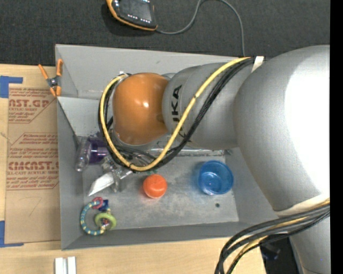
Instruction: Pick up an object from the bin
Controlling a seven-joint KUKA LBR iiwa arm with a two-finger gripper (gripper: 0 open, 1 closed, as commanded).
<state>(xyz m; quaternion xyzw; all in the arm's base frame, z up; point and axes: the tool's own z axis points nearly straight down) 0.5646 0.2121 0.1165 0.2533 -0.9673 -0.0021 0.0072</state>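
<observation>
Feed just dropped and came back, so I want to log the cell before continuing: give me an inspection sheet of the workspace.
Surface: grey metal bin, sloped walls, flat floor.
Job's things: purple-and-clear piece and white wedge-shaped piece at the left, nearest the gripper; orange cap mid-floor; blue round cup right of it; striped ring toy in the near left corner.
Clutter: nothing seen.
Grippers: the gripper sits low at the bin's left, under the orange wrist cover; any hold cannot be told.
Cables: yellow and black cables run along the arm.
Surroundings: black-and-orange device with a cord, beyond the far rim.
</observation>
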